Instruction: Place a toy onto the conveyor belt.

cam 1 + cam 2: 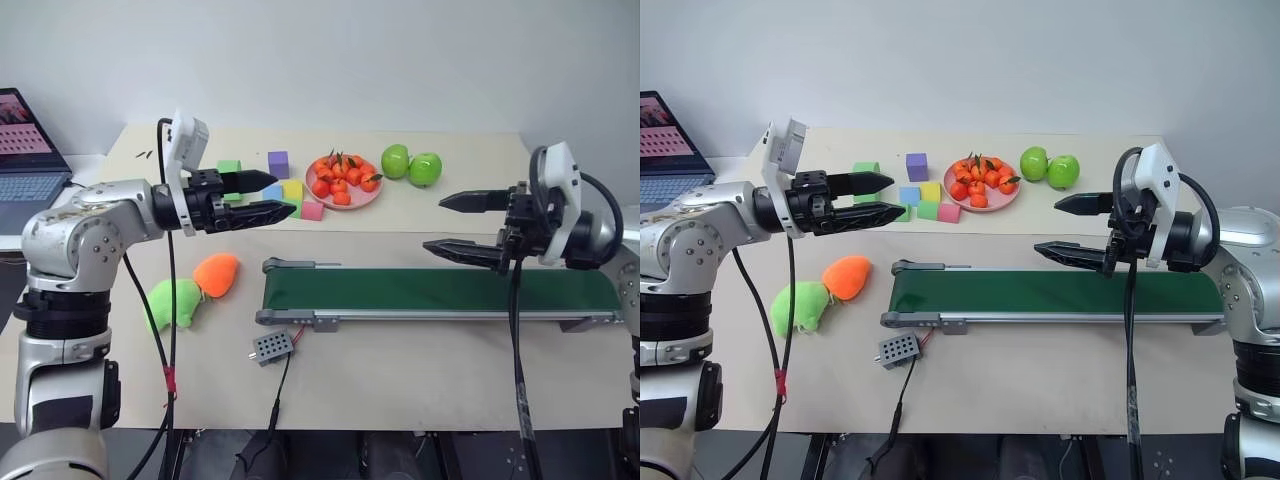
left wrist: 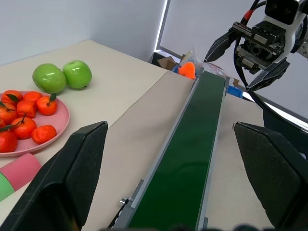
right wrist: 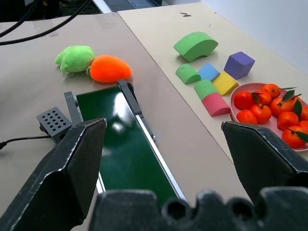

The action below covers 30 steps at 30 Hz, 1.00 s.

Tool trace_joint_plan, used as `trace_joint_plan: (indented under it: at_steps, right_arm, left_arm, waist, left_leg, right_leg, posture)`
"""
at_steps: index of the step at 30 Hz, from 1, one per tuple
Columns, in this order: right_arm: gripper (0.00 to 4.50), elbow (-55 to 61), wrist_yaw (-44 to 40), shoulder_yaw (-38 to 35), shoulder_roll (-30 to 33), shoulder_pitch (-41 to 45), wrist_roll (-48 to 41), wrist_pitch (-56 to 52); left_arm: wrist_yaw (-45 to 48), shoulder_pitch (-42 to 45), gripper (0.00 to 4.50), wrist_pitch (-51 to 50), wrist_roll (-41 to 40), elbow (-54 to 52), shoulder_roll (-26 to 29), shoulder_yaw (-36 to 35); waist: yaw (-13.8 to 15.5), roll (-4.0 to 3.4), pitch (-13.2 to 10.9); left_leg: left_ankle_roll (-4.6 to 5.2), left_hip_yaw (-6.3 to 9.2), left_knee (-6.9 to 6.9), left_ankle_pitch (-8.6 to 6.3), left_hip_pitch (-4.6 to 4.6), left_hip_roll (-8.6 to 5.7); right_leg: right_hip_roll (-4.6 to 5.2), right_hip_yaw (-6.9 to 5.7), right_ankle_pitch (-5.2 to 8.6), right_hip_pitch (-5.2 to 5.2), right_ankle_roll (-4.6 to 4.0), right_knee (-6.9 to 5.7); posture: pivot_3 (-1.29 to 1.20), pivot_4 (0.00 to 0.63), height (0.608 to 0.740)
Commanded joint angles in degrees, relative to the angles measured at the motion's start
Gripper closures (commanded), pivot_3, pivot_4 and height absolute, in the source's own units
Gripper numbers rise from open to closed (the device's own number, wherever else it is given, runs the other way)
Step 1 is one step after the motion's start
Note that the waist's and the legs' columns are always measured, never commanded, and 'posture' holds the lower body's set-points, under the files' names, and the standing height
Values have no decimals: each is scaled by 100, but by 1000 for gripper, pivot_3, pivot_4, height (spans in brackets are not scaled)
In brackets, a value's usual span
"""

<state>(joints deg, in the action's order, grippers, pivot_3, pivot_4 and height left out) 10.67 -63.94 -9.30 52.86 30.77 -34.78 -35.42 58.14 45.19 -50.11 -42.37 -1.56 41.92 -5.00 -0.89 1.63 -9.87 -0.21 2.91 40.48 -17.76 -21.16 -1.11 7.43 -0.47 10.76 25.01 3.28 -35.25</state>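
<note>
Both arms are raised above the bench, nothing grasped. Left tool point(image 1: 262, 196) is released, jaws spread, pointing right over the far-left part of the bench; right tool point(image 1: 462, 226) is also released, jaws wide, pointing left above the right half of the conveyor belt point(image 1: 440, 292). Looks like a ready pose before the pick, judging by the empty jaws.

One toy point(image 1: 173, 303), lime-green plush, lies on the bench near the left side, just off the belt's left end and touching one orange plush point(image 1: 216, 274), which sits between it and the belt. The left tool is the closer one, so the pick probably falls to it; the touching orange plush could get nudged or grabbed by mistake.

Belt surface is bare, so the placement is not yet done. One small grey box point(image 1: 272, 347) sits near the belt's left end, cabled to it.

Far side: one pink plate point(image 1: 341, 196) of small oranges, roughly ten, two green apples point(image 1: 411, 165) right of it, about six foam blocks point(image 1: 284, 187) left of it. One laptop point(image 1: 28, 161) at far left.
</note>
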Motion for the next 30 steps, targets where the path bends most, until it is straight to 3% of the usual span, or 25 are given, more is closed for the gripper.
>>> trace_joint_plan:
  at_steps: [1, 9, 13, 17, 20, 25, 30]
  right_arm:
    - [0, 88, -20, -109, 64, 76, -14, 114]
    - [0, 107, -21, -97, 48, 61, -23, 99]
    - [0, 194, -38, -90, 47, -1, -90, 26]
    - [0, 167, -56, -83, 67, 1, -79, 28]
    - [0, 149, -98, -25, 44, 11, -83, 17]
    - [0, 41, -285, 225, -32, 125, -94, 2]
    - [0, -141, -422, 409, -76, 264, -15, 87]
  left_arm:
    - [-12, 122, 41, 203, 82, -135, 32, -71]
    - [-104, 192, 41, 101, -82, -43, -78, -258]
    - [-102, 96, 41, -482, -426, 64, 60, -432]
    - [-673, 384, 41, -2051, -1379, 1203, 213, -1534]
    - [-1204, 211, 41, -2520, -1295, 2022, 425, -2046]
    - [-1845, -485, 41, -3316, -1364, 3670, 861, -3535]
    - [-2059, -994, 41, -3696, -1393, 4207, 1182, -4374]
  waist:
    - [0, 0, 0]
    - [-1, 0, 0]
    - [-5, 0, 0]
    - [-47, 0, 0]
    - [-109, 0, 0]
    - [-209, -1, 1]
    - [-167, 10, 0]
  left_leg:
    - [0, 0, 0, 0, 0, 0]
    - [0, 0, 0, 0, 0, 0]
    - [0, 0, 0, 0, 0, 0]
    - [1, 1, 1, -1, 2, 0]
    - [2, 1, 1, -1, 5, 0]
    - [0, 0, 1, 0, 12, 0]
    - [-6, 1, 1, 3, 10, 0]
  right_leg:
    - [0, 0, 0, 0, 0, 0]
    - [0, 0, 0, 0, 0, 0]
    - [0, 0, 0, 0, 0, 0]
    - [0, 0, 0, 1, 0, -7]
    - [0, 0, 0, 2, 0, -9]
    - [-1, 2, 0, 4, 0, -17]
    - [0, 2, 0, 14, 0, -33]
  posture:
    - [0, 150, 738]
    - [0, 150, 738]
    - [0, 150, 738]
    - [0, 150, 738]
    - [0, 150, 738]
    - [0, 150, 738]
    - [0, 150, 738]
